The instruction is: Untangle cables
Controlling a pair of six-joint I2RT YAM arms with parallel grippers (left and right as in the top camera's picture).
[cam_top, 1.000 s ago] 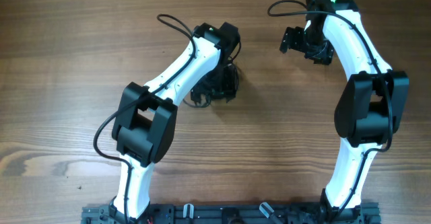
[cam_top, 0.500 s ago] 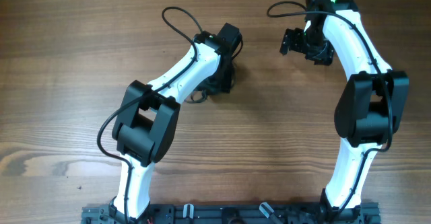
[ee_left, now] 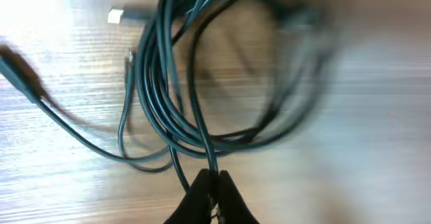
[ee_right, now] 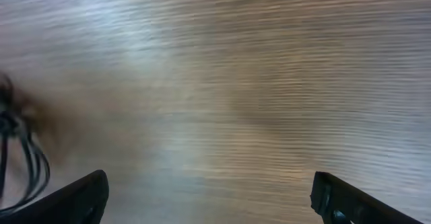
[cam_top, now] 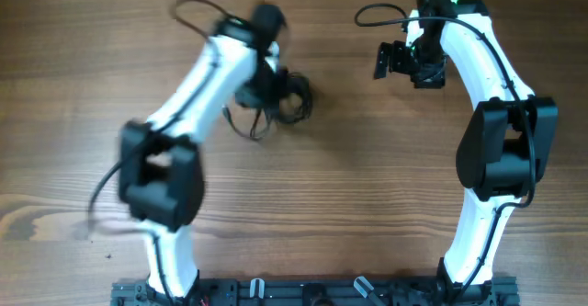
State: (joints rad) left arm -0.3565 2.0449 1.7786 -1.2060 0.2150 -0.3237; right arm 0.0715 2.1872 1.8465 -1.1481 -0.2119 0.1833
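Note:
A tangle of dark cables (cam_top: pixel 287 106) lies on the wooden table left of centre. In the left wrist view the cables (ee_left: pixel 168 83) loop in a bunch, with a silver plug (ee_left: pixel 121 14) at the top left. My left gripper (ee_left: pixel 212 183) is shut, pinching one strand at the lower end of the bunch; in the blurred overhead view the left gripper (cam_top: pixel 260 90) sits at the bundle's left side. My right gripper (cam_top: pixel 395 60) stands open over bare wood at the far right, holding nothing. In the right wrist view the right gripper (ee_right: pixel 212 197) is wide, with the cables (ee_right: pixel 20 150) at the left edge.
The arm bases and a black rail (cam_top: pixel 312 292) run along the table's near edge. The left arm's own black lead (cam_top: pixel 197 7) arcs above its wrist, and the right arm's lead (cam_top: pixel 381 14) curves near its wrist.
My left gripper closed on a cable strand and swung left and toward the far side, dragging the bundle with it. The right gripper shifted slightly left, still open.

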